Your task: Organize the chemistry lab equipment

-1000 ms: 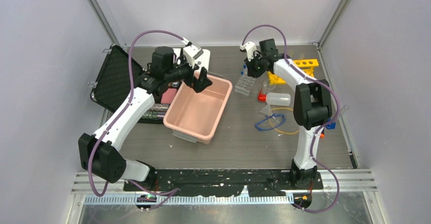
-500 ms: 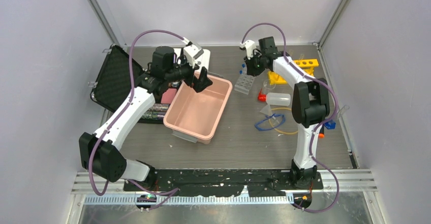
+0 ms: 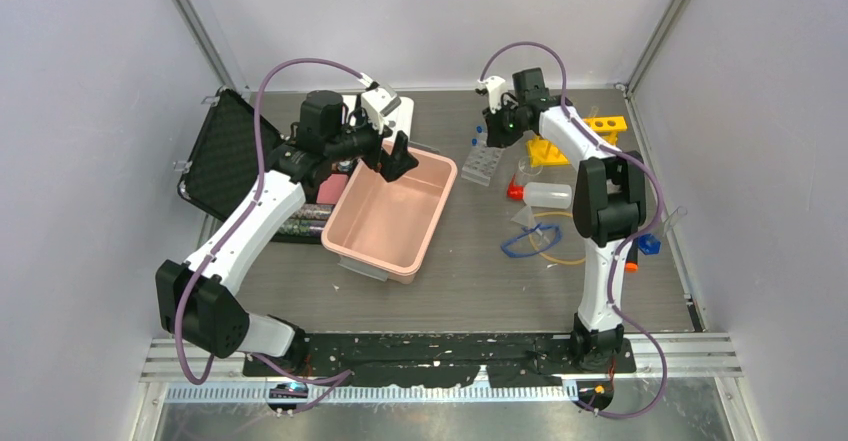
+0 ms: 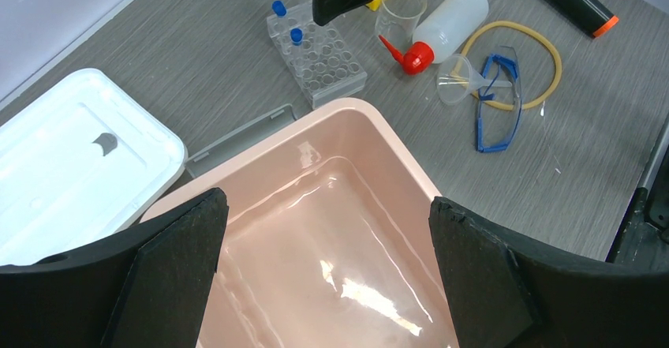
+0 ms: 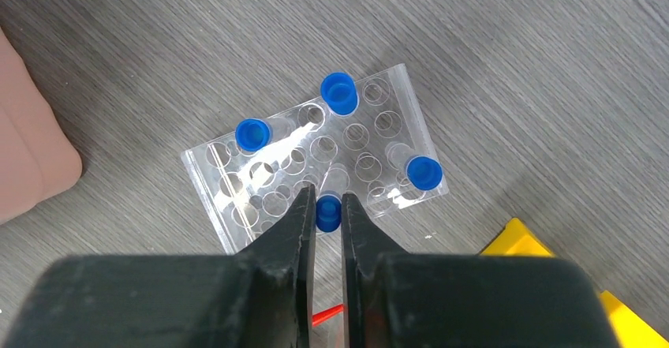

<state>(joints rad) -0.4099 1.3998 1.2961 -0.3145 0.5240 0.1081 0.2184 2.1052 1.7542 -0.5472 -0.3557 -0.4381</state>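
Tubes [image 5: 339, 91]: four, one in right jaws | tray [image 5: 211, 176]: one

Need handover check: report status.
Left end effector open over pink plastic tub. Right end effector shut on small clear blue-capped test tube at clear tube tray. Path unobstructed.
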